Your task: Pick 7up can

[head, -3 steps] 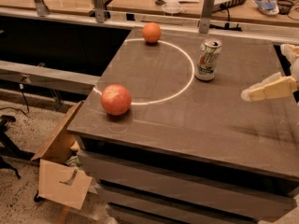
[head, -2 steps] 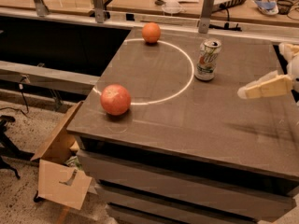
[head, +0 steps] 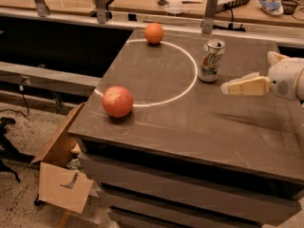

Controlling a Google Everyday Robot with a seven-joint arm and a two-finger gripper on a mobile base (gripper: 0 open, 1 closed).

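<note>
The tool (head: 249,75) hovers above the right side of the desk (head: 190,127), its 2 cream fingers (head: 244,86) spread apart and holding nothing. Near its longer finger's tip, up and to the left and not touching it, the 7up can (head: 211,61) stands upright beside the white circle (head: 166,98). A reddish fruit (head: 117,101) sits at the circle's front-left, and an orange (head: 154,33) at its far edge.

Apple (head: 117,101) and orange (head: 154,33) on grey table (head: 190,122), cardboard box (head: 64,189) below

end effector (head: 248,81): right edge, arm cut off | table (head: 213,127): base cropped below
</note>
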